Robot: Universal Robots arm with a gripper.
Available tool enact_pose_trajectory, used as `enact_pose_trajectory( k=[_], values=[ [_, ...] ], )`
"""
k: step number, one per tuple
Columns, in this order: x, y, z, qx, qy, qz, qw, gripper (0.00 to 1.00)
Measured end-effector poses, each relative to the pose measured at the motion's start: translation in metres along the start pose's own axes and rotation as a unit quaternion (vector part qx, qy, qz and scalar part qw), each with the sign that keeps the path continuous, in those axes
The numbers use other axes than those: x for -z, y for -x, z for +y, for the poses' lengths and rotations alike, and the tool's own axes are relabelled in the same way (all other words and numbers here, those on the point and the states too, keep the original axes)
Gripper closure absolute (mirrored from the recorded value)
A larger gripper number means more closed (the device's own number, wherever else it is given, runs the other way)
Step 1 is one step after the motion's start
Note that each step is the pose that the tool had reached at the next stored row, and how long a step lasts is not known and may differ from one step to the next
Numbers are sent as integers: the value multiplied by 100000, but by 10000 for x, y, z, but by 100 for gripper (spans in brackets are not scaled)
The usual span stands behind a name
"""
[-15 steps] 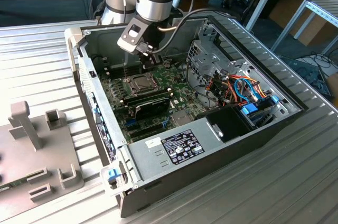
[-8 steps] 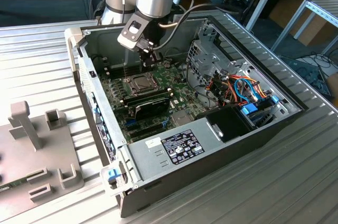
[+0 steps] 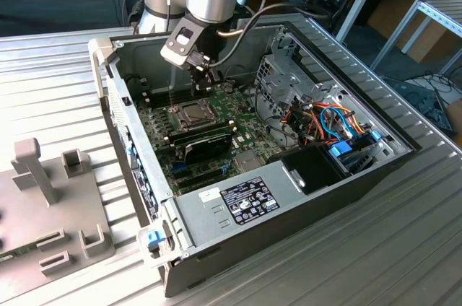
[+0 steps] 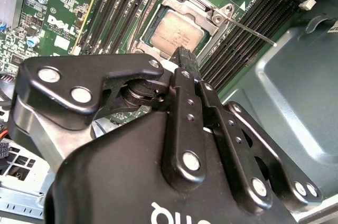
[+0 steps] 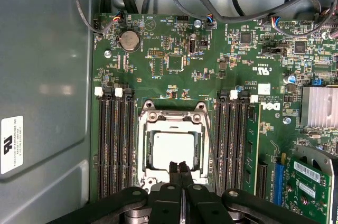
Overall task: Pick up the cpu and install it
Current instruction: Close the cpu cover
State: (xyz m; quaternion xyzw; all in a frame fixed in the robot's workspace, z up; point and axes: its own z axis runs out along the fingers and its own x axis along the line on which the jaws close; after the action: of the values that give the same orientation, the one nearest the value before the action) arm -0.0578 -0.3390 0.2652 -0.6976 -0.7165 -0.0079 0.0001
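Observation:
The cpu [image 5: 174, 147] is a silver-grey square lying flat inside the motherboard socket [image 5: 145, 129], whose metal frame surrounds it. It also shows in the second wrist view [image 4: 179, 29] and in the exterior view [image 3: 193, 111]. My gripper [image 5: 179, 170] hangs just above the socket's edge, its two black fingers pressed together with nothing between them. In the second wrist view the gripper [image 4: 185, 55] tip overlaps the cpu's near edge. In the exterior view the gripper [image 3: 203, 86] hovers inside the open computer case, over the board.
Black memory slots [image 5: 113, 145] flank the socket on both sides. A thin socket lever [image 4: 253, 33] sticks out beside it. Drive cage and coloured cables [image 3: 325, 122] fill the case at the exterior view's right. A grey fixture [image 3: 50, 198] stands on the table at the left.

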Motion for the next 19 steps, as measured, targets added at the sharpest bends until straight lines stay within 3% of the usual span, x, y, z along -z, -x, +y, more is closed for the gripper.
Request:
enact_pose_trajectory(
  k=[9,19],
  values=[
    [-10,0,-22,3,-5,-12,100000,89],
    [-192,-1,-144,2,-54,-22,100000,89]
  ],
)
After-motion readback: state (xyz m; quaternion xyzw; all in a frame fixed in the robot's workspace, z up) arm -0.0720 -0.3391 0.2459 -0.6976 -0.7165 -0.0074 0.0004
